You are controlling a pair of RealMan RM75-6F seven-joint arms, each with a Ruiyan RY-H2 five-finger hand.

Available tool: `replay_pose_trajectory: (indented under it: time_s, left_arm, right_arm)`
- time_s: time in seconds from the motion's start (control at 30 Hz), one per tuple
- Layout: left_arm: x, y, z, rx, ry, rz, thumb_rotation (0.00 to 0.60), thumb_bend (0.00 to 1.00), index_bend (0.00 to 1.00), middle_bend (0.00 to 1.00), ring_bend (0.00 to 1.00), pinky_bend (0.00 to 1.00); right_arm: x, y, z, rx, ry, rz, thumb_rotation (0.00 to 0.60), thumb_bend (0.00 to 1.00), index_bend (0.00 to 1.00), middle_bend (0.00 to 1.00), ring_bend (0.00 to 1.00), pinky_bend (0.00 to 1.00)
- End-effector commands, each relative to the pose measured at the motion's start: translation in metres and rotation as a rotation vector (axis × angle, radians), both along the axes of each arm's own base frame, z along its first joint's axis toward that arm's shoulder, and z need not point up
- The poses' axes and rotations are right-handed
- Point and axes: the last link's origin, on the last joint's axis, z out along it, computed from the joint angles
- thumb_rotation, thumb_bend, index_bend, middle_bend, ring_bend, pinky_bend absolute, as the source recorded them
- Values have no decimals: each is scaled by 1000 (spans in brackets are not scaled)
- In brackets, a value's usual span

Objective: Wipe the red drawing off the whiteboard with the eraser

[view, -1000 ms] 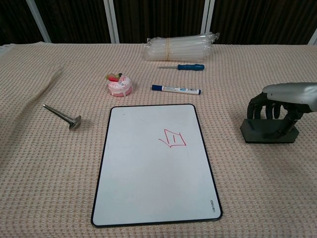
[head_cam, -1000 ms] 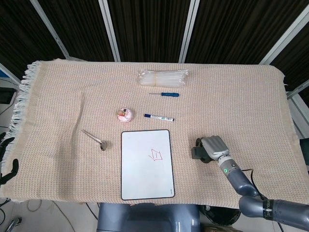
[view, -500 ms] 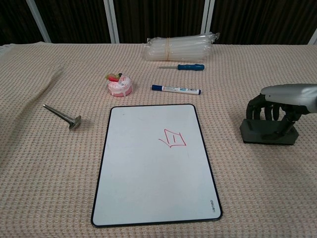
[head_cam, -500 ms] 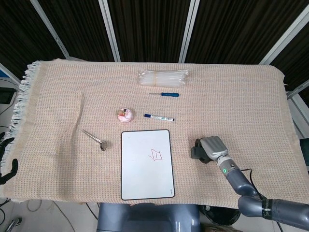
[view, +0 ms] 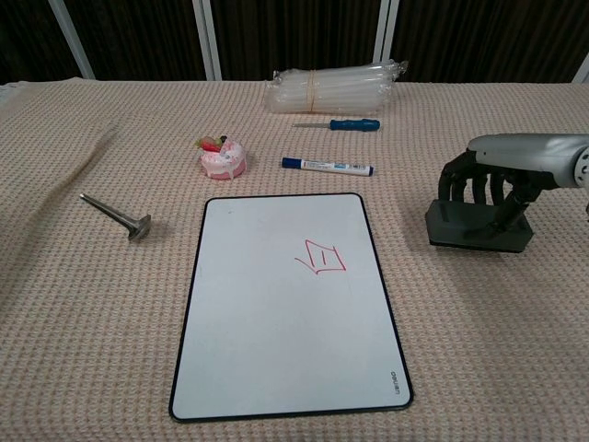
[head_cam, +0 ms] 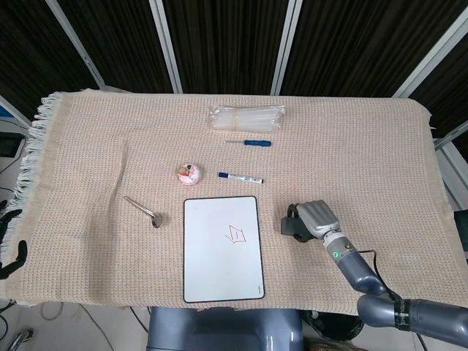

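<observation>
A white whiteboard (head_cam: 222, 248) (view: 290, 304) with a black rim lies at the table's front middle. A small red drawing (head_cam: 235, 234) (view: 321, 258) sits on its right half. Right of the board, my right hand (head_cam: 316, 216) (view: 502, 175) grips the dark grey eraser (head_cam: 293, 226) (view: 476, 227) from above, fingers curled down over its sides. The eraser is apart from the board's right edge, just above or on the cloth. My left hand's fingers show at the head view's left edge.
Behind the board lie a blue marker (head_cam: 240, 177) (view: 328, 166), a pink-and-white round object (head_cam: 189, 173) (view: 222, 158), a blue-handled screwdriver (head_cam: 248, 142), and a clear plastic bundle (head_cam: 245, 117). A metal valve (head_cam: 145, 210) (view: 117, 215) rests left of the board.
My right hand has carried the eraser leftward toward the whiteboard. The board and the other objects have not moved.
</observation>
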Motion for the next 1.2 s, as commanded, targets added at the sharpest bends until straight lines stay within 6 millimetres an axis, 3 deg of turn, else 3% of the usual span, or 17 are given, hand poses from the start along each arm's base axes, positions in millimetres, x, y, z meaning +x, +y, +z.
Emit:
replay_pose_trajectory:
  time_s: [0.03, 0.9, 1.2]
  left_arm:
    - [0, 0, 0, -1, -1, 1, 600, 484, 188, 17, 0, 4]
    - [0, 1, 0, -6, -15, 5, 600, 485, 188, 17, 0, 4]
    - [0, 2, 2, -8, -3, -2, 600, 485, 188, 17, 0, 4]
  right_arm:
    - [9, -5, -2, 5, -28, 4, 600, 405, 529, 528, 563, 470]
    - [113, -24, -76, 75, -36, 142, 600, 395, 530, 527, 560, 470]
    - [133, -22, -96, 81, -14, 154, 600, 395, 530, 533, 564, 470]
